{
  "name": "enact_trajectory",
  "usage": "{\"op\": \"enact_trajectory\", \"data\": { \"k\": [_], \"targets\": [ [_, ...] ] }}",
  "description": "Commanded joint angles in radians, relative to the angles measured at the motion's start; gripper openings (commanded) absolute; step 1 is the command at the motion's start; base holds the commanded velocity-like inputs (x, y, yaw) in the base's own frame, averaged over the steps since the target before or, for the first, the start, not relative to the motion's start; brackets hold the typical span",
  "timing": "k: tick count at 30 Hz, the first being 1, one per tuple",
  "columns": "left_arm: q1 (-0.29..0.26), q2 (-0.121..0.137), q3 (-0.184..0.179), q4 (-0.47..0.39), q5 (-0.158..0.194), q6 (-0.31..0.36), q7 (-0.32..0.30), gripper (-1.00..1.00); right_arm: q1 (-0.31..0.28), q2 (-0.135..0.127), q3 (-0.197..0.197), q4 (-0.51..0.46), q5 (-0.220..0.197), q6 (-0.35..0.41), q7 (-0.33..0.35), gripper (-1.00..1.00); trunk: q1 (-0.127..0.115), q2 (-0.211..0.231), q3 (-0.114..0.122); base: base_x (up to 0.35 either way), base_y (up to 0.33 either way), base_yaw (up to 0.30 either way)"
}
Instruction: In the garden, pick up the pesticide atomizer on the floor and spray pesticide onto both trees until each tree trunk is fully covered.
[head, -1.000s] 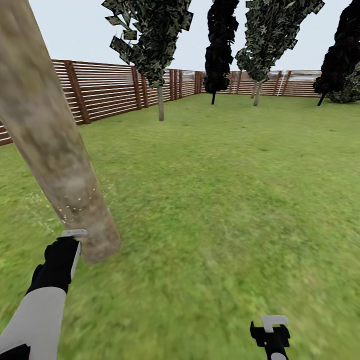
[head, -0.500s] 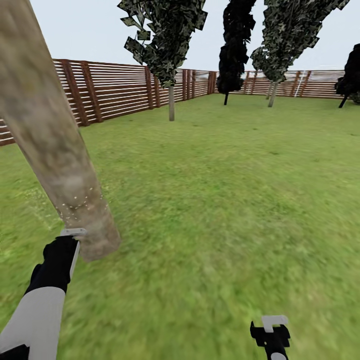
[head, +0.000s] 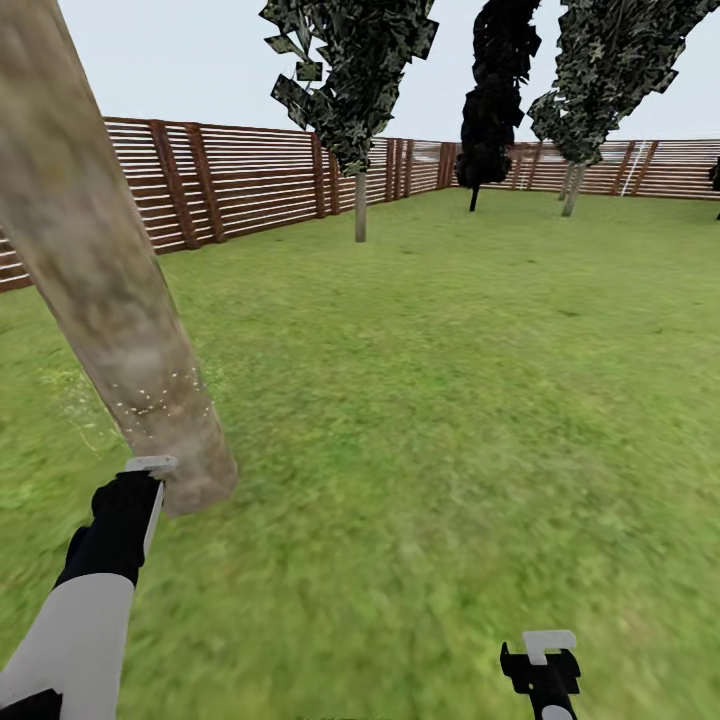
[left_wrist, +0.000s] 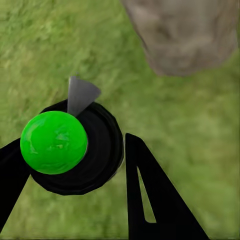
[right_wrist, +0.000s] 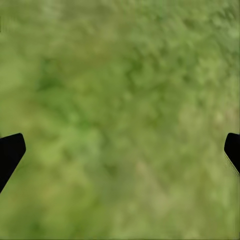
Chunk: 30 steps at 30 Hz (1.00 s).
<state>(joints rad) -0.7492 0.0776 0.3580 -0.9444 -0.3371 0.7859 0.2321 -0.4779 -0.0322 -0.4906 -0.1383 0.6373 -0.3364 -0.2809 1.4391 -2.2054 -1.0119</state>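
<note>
The pesticide atomizer (left_wrist: 70, 150) is a black bottle with a glossy green cap and a grey nozzle (head: 150, 465). My left gripper (head: 135, 492) is shut on it, black fingers (left_wrist: 147, 195) on either side. The nozzle sits right at the base of the near tree trunk (head: 110, 290), a thick grey-brown column with white specks low down (head: 160, 402). The same trunk's foot (left_wrist: 185, 35) appears in the left wrist view. A second tree (head: 360, 205) stands far back by the fence. My right gripper (head: 540, 665) hangs open over bare grass (right_wrist: 120, 125).
A brown slatted fence (head: 240, 180) rings the lawn. A narrow black tree (head: 490, 100) and another mottled tree (head: 573, 190) stand at the far end. Wide grass (head: 450, 400) stretches ahead and to the right.
The whole head picture has slid right, so the camera has turned left a little. Both arms keep their places, and the specks on the near trunk sit slightly higher.
</note>
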Motion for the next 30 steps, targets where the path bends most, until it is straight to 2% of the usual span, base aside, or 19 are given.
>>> {"op": "enact_trajectory", "data": {
  "k": [1, 7, 18, 30],
  "targets": [
    [-0.001, -0.001, -0.003, -0.001, 0.001, 0.004, 0.003, -1.0, -0.001, 0.0, -0.008, 0.002, 0.011, -0.004, -0.003, 1.0, 0.0, 0.0, -0.001, -0.01, -0.274, 0.275],
    [-0.001, -0.005, -0.002, -0.001, 0.001, 0.004, 0.003, -1.0, -0.001, 0.0, -0.008, 0.002, 0.011, -0.004, -0.002, 1.0, 0.0, 0.0, -0.001, 0.079, -0.265, 0.24],
    [-0.002, -0.006, -0.001, -0.001, 0.001, 0.004, 0.002, -1.0, -0.001, 0.0, -0.008, 0.002, 0.01, -0.004, -0.003, 1.0, 0.0, 0.0, -0.001, 0.222, -0.207, 0.031],
    [-0.002, -0.005, -0.004, -0.001, 0.001, 0.004, 0.001, -1.0, -0.001, 0.0, -0.008, 0.002, 0.01, -0.004, -0.003, 1.0, 0.0, 0.0, -0.001, 0.213, -0.208, 0.265]
  ]
}}
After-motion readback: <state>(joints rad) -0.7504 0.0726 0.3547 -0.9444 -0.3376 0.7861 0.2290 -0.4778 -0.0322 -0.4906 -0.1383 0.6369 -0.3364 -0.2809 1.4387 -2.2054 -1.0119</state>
